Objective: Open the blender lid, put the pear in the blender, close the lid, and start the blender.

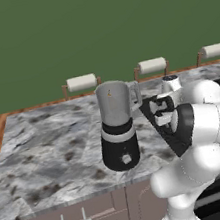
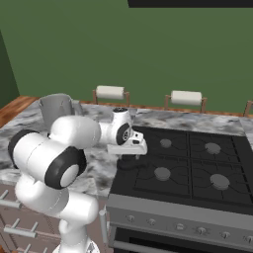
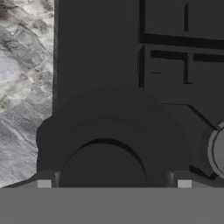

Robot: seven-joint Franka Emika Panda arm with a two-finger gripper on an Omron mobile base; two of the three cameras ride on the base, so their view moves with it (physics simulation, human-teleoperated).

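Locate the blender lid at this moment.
The blender lid lies flat on the stove at its left edge beside the marble counter, directly beneath the tool, off the blender.

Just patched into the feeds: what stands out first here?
The blender stands open-topped on the marble counter. Its lid, the blender lid, lies on the stove at its left edge, with the gripper right over it and its fingertips either side of the knob.

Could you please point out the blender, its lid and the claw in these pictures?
blender (image 1: 117,131), left base view, jar and base junction.
blender lid (image 3: 105,144), hand view, raised centre.
claw (image 2: 129,159), right base view, between fingertips.
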